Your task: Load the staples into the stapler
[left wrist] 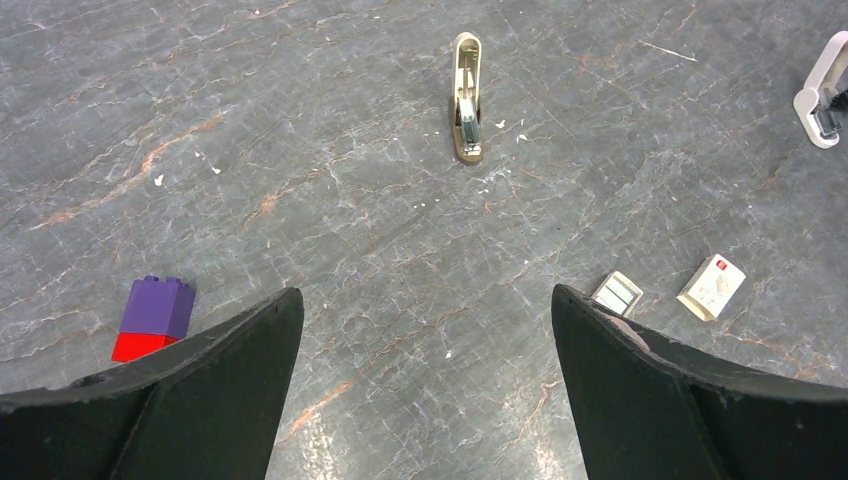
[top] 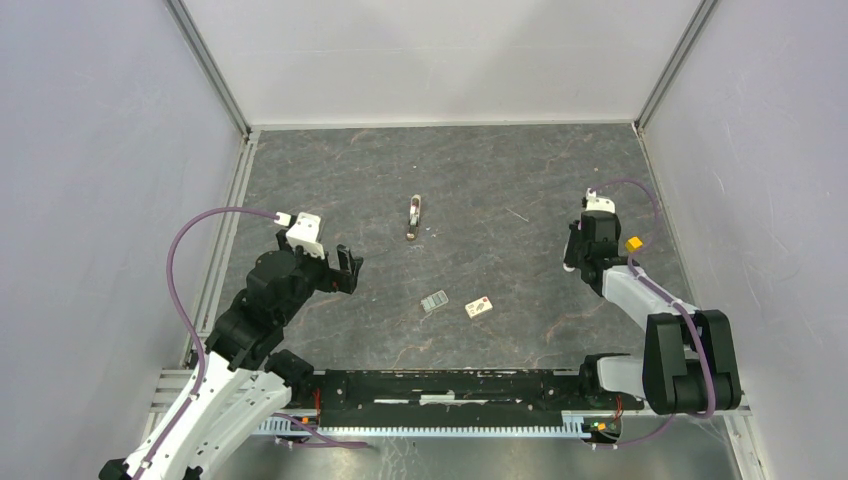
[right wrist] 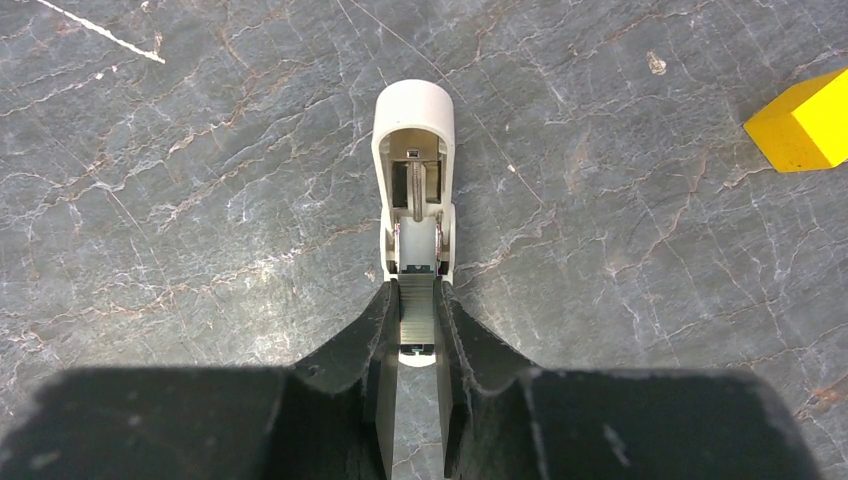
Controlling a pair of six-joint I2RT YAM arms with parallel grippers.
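Dark marbled tabletop (top: 520, 170), pale walls. Staple strip (top: 434, 301) and white box (top: 479, 308) lay side by side near centre, well apart from both grippers. Strip likely light, thin, brittle: pinch by long edges. Left gripper (left wrist: 428, 300) gaped wide, empty. Right gripper (right wrist: 418, 300) pinched white stapler (right wrist: 413, 120) by its metal magazine. Beige stapler (top: 413, 217) lay farther back.

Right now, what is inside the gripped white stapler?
The white stapler is open, showing grey metal parts inside. The right gripper clamps its near end, hiding the sides; I cannot tell whether it is loaded.
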